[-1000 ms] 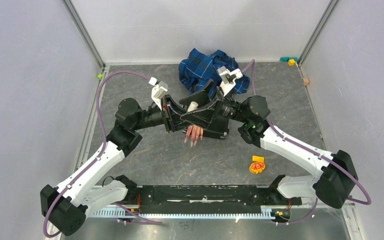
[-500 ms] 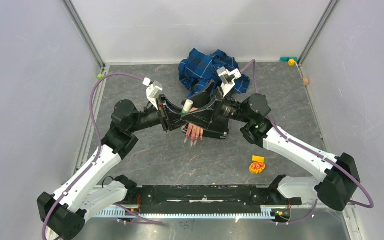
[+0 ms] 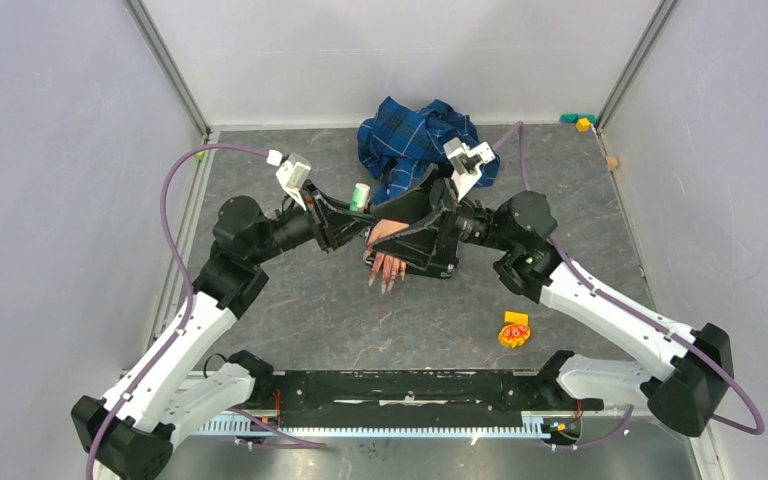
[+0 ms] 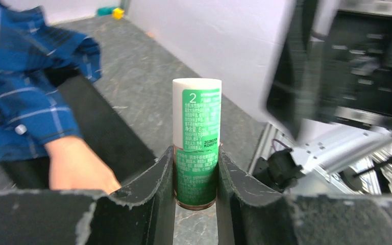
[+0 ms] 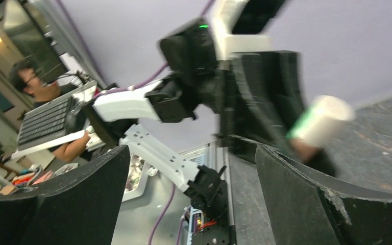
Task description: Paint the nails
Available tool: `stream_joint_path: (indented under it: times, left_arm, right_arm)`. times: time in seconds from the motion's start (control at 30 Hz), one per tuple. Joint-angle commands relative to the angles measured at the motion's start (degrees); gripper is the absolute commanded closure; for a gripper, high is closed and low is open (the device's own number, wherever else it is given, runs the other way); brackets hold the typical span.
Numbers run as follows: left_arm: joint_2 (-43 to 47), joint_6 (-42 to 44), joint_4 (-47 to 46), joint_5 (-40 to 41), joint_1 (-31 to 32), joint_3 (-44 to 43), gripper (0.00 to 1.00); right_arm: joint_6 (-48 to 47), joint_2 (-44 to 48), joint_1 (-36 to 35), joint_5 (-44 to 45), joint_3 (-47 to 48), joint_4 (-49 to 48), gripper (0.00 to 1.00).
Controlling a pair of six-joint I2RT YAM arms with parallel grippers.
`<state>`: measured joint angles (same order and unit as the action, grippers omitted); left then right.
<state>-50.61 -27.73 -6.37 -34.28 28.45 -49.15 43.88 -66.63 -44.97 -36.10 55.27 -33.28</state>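
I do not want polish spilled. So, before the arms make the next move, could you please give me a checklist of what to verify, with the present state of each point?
1. Grip on the bottle: ok. The left gripper is shut on its green lower part.
2. Bottle opened for painting: not ok. The white cap is on.
3. Readiness of the right gripper to take the cap: ok. It is open and empty.
4. Access to the nails: ok. They are uncovered and point toward the arm bases.
5. Right gripper clear of the mannequin hand: cannot tell. They overlap in the top view.
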Motion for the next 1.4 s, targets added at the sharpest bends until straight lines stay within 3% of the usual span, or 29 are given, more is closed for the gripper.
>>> stream_joint_path:
  times: [0.0, 0.37, 0.73, 0.97, 1.17, 1.37]
  left_arm:
    - [-1.01, 2.64, 3.63, 6.92, -1.49, -1.39, 0.98]
    - [-0.41, 2.59, 2.07, 4.69, -2.07, -1.00, 0.98]
    - [-1.36, -2.24, -10.10, -10.94, -1.90, 0.97, 0.98]
    - [-3.43, -7.65, -17.59, -16.34, -0.12, 2.00, 0.98]
    - [-5.69, -9.34, -17.98, -16.29, 2.11, 1.68, 0.98]
    - [-6.86, -9.90, -17.19, -15.00, 2.14, 1.51, 0.98]
  right_arm:
    - [0.25, 3.89, -1.00, -4.33, 0.76, -3.37, 0.03]
    - [-3.90, 5.42, -0.41, -1.94, 1.42, 1.87, 0.02]
    - [-5.77, 4.72, 2.07, 5.47, -0.23, 4.62, 0.04]
    - [-3.59, 2.19, 2.30, 5.90, -0.50, -1.79, 0.05]
    - [2.85, -2.27, 2.26, 1.72, 0.17, -11.33, 0.05]
    - [3.96, -4.55, 0.70, -0.31, 1.45, -11.71, 0.06]
